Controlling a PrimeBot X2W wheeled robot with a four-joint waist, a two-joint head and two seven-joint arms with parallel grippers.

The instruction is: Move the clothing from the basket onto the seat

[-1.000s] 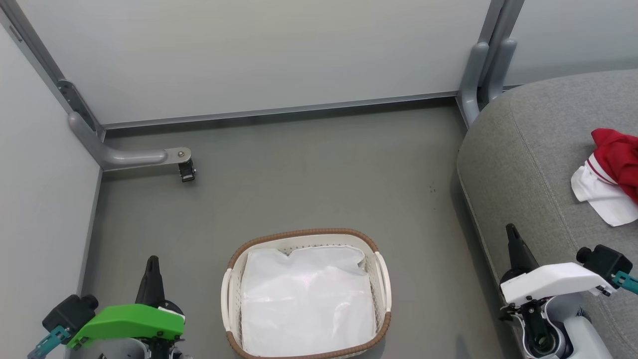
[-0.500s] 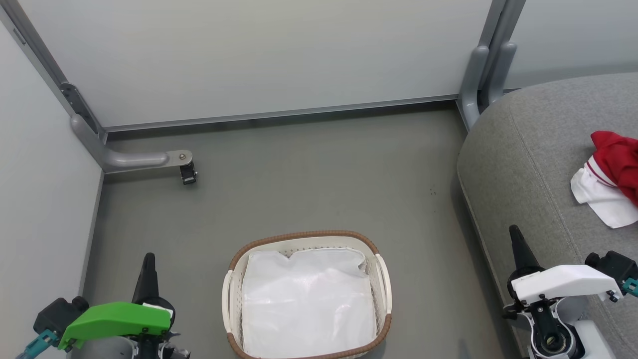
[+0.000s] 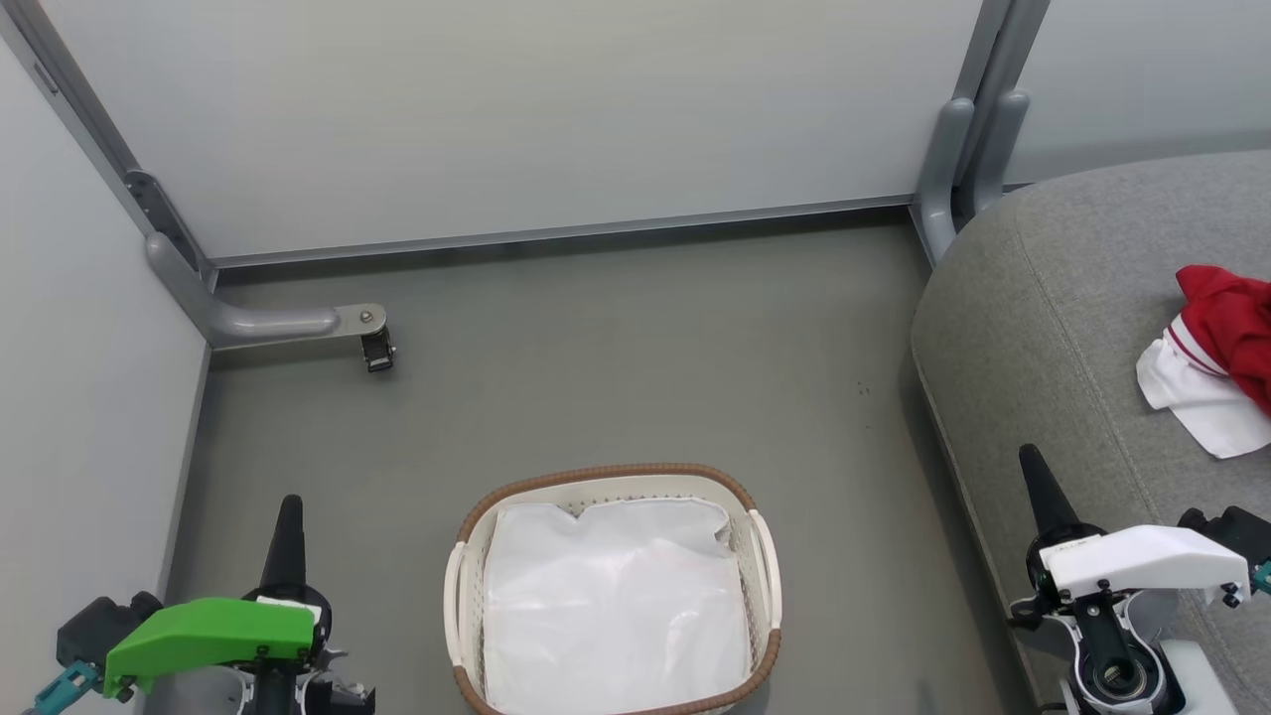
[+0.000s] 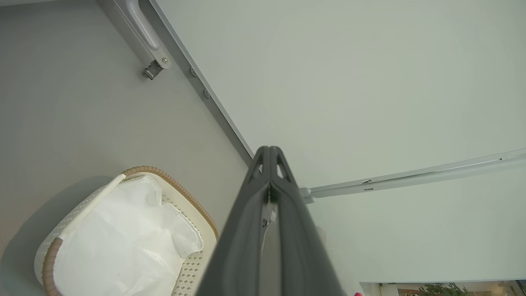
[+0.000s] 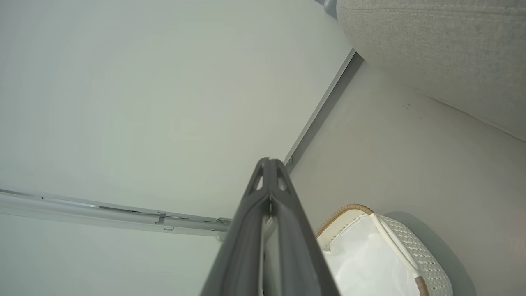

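Head view, red garment [image 3: 1231, 318]: lies crumpled, white sleeve showing, on the grey seat [image 3: 1043, 328] at the picture's right edge, well apart from the basket [image 3: 596, 475].
Head view, basket: stands on the floor [image 3: 616, 338] and holds its white liner [image 3: 616, 606], with no red fabric inside. Judged: transfer not yet done.
Head view, arms: left pincer [image 3: 288, 511] and right pincer [image 3: 1033, 467] sit low on either side of the basket, clear of it. Looks like a rest pose, with the red garment left to carry.
Left wrist view: fingers [image 4: 250, 205] pressed together, clenched on nothing. Basket rim lower left.
Right wrist view: fingers [image 5: 252, 209] likewise clenched, empty. Seat edge above, basket corner lower right.
Writing: no brand, label or lettering readable anywhere.
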